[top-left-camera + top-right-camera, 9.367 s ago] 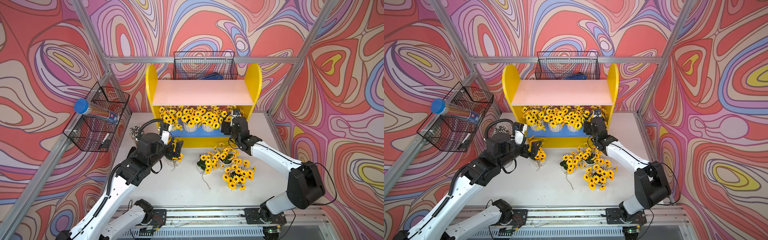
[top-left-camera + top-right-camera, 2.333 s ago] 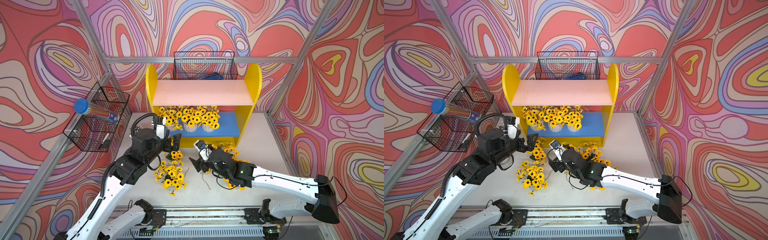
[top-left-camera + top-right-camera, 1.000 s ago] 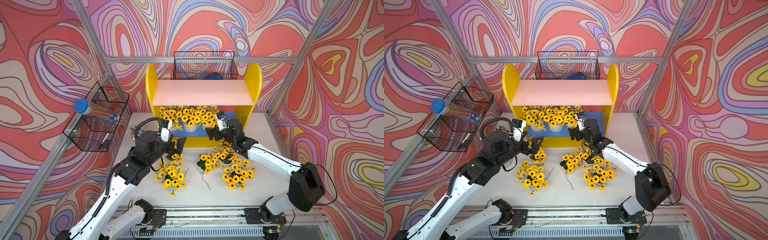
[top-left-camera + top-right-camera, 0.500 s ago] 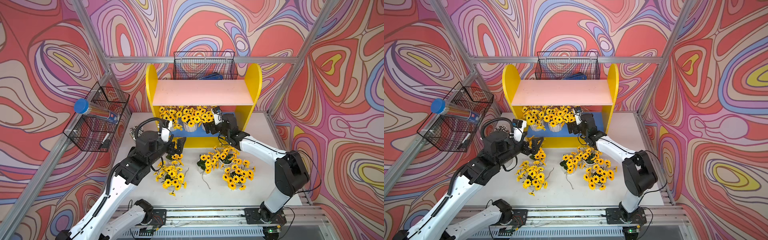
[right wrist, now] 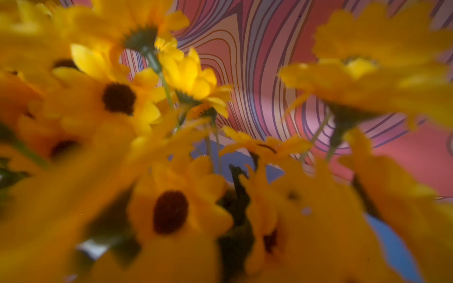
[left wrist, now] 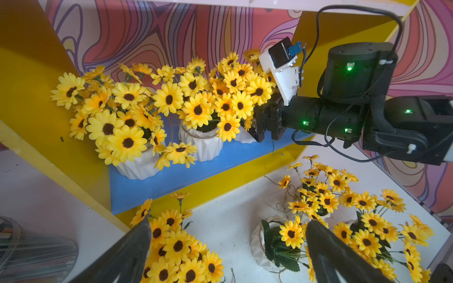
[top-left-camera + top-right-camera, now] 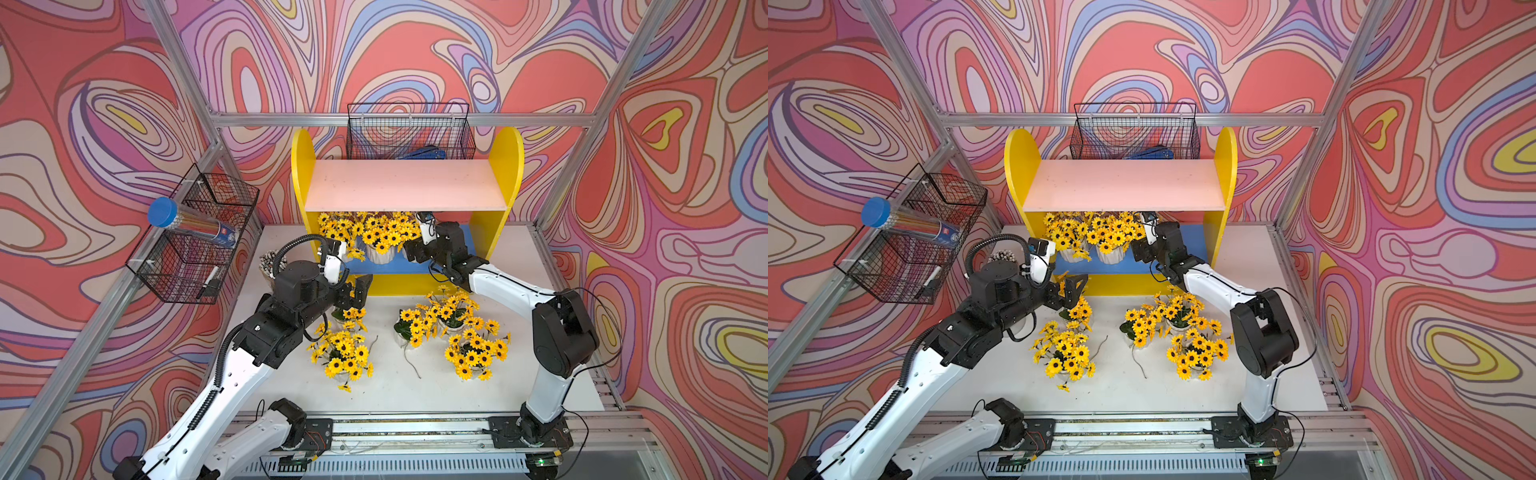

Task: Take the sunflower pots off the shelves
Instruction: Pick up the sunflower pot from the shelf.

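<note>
The left gripper (image 6: pixel 229 221) is holding smooth black fingers (image 6: pixel 132 250) spread over the white tabletop (image 7: pixel 395 386). The right gripper (image 6: pixel 263 125), jaw state indiscernible, is hovering beside three white ribbed sunflower pots (image 6: pixel 203 147) crowding the left end of the blue lower board (image 6: pixel 171 178) in the yellow shelves (image 7: pixel 505 166). Five more are resting mid-tabletop.

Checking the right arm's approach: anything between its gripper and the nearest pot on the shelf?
Nothing separate shows. The right gripper is at the nearest sunflower pot on the blue lower board; only that pot's own blooms crowd it and fill the right wrist view. The middle pot stands close on the pot's far side.
</note>
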Available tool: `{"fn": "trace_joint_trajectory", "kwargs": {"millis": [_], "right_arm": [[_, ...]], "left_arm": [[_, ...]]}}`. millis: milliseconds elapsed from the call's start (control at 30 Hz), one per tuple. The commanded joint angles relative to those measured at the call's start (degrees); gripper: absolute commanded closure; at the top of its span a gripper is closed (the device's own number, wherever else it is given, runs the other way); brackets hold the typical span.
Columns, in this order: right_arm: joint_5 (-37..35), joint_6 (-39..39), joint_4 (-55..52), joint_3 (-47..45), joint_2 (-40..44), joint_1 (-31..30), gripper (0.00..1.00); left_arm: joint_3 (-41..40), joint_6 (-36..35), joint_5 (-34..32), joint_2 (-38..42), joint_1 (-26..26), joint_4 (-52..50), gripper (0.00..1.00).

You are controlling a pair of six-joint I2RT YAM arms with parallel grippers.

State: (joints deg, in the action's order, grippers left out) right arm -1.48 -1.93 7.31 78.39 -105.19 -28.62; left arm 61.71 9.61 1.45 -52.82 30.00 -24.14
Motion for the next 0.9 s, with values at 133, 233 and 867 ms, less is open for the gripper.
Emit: {"fn": "trace_joint_trajectory", "kwargs": {"millis": [133, 233, 867], "right_arm": [[1.4, -0.6, 1.9, 0.4, -1.0, 0.1, 0.24], [1.6, -0.6, 2.4, 0.1, -0.3, 0.1, 0.31], [-2.9, -1.9, 5.8, -8.2, 13.7, 0.1, 0.41]], "left_arm": [[-0.5, -1.1, -0.7, -0.2, -0.4, 0.9, 0.00], [-0.6, -1.2, -1.1, -0.1, -0.4, 0.9, 0.00], [-0.5, -1.0, -0.5, -1.1, -0.5, 0.9, 0.00]]}}
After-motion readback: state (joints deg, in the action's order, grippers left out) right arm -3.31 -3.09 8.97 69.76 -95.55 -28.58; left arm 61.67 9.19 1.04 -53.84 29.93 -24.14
